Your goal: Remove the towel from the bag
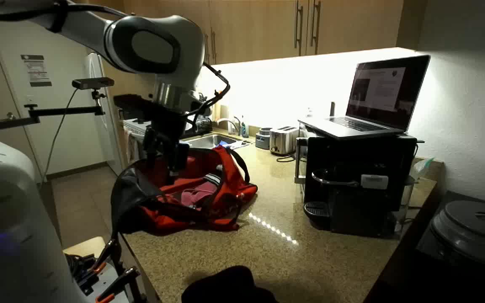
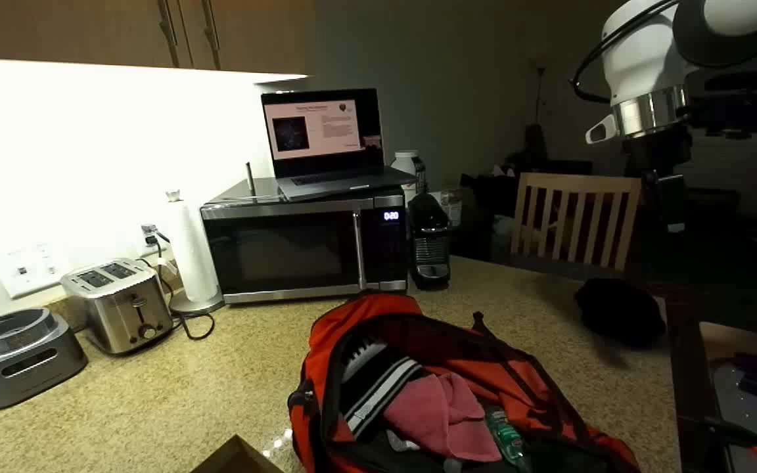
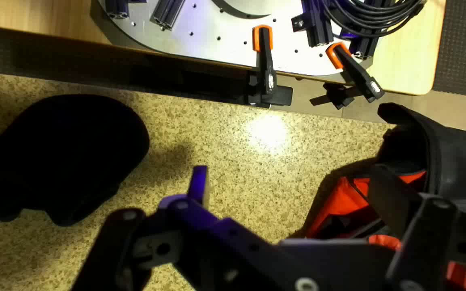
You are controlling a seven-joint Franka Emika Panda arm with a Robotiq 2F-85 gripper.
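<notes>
Currently hanging over the counter point(image 3: 249, 169) with the gripper point(image 3: 291, 190) spread and empty, needing, so far as dim views tell, to travel along the robot-side edge and down toward the towel point(image 2: 441, 415) crumpled inside the open bag point(image 2: 365, 309).

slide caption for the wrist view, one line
The open gripper hangs above the counter, a black cloth at picture left, the red bag at picture right.

The arm point(image 1: 154, 46) hung bent over the surface point(image 3: 225, 141) near its edge, its pincer point(image 3: 290, 180) pointing down and spread wide.
</notes>
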